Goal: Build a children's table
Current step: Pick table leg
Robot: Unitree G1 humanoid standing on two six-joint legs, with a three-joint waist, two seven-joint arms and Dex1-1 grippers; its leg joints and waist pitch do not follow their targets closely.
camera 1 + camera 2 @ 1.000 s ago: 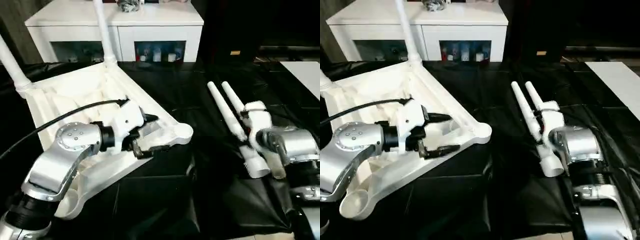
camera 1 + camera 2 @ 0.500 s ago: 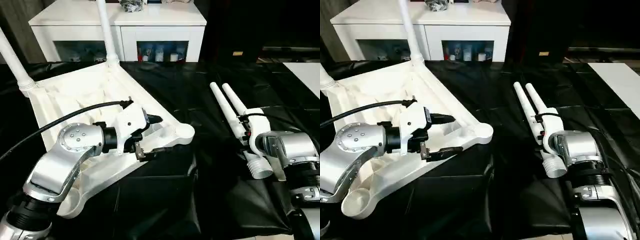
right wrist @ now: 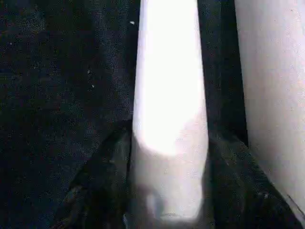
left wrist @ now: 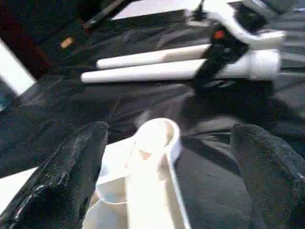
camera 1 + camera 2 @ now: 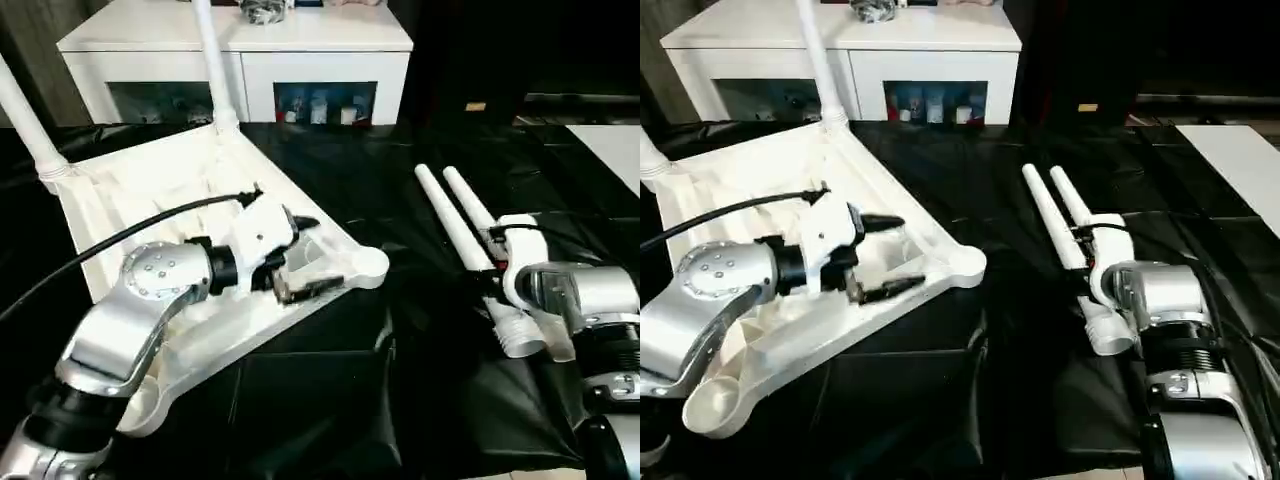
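White plastic fills the left half of the head view: the children's table top point(image 5: 150, 200) lies upside down on the black-draped tabletop point(image 5: 350, 400), ribs up, with two legs point(image 5: 213, 60) already standing in its far corner sockets at upper left. Over its near-right corner socket point(image 4: 157, 136) hovers the left hand point(image 5: 295, 255), its two fingers point(image 4: 66, 176) spread wide and holding nothing. At centre right, two loose legs point(image 5: 455, 215) lie side by side on the cloth. The right hand point(image 3: 167, 191) has its fingers on either side of one loose leg, close against it.
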